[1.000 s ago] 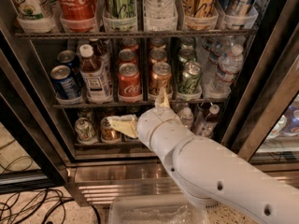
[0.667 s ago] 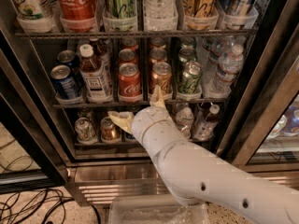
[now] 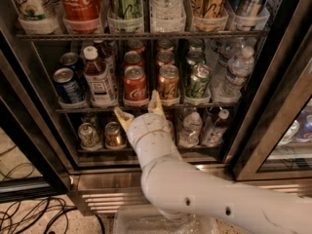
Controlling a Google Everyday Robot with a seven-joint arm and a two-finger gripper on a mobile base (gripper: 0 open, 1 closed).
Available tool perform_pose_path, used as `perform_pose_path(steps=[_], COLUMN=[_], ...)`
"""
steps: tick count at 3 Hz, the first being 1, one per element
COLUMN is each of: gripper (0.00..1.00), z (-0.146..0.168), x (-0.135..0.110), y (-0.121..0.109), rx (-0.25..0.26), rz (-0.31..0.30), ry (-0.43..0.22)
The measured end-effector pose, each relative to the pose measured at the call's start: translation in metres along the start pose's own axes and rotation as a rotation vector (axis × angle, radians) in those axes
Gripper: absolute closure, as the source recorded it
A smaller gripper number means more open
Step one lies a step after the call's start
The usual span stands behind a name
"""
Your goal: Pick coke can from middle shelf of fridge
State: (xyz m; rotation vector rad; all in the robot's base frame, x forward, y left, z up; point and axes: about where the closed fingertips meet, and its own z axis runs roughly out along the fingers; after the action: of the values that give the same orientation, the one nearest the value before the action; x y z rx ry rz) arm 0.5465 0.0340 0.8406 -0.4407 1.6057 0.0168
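The coke can [image 3: 135, 86] is red with white script and a silver top. It stands at the front of the middle shelf [image 3: 146, 107] of the fridge [image 3: 273, 111], in a clear tray. My gripper [image 3: 139, 109] is open, its two cream fingertips pointing up just below and in front of the can, one at each side of its base. It does not touch the can. More red cans stand in a row behind it. My white arm comes up from the lower right.
A copper-orange can [image 3: 168, 84] stands right of the coke can, a green can [image 3: 199, 83] beyond it. A bottle [image 3: 97, 79] and a blue can [image 3: 67, 86] stand to the left. Large containers fill the top shelf, among them a big red Coca-Cola one [image 3: 80, 4]. Small cans and bottles sit on the bottom shelf.
My gripper has moved left and up, from below the copper-orange can to just under the coke can. The fingers stay open.
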Motion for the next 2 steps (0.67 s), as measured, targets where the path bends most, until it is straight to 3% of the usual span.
perform_pose_path(steps=[2], gripper=[0.38], z=[0.0102], x=[-0.002], y=[-0.0029], rx=[0.127], rz=[0.047], ry=[-0.028])
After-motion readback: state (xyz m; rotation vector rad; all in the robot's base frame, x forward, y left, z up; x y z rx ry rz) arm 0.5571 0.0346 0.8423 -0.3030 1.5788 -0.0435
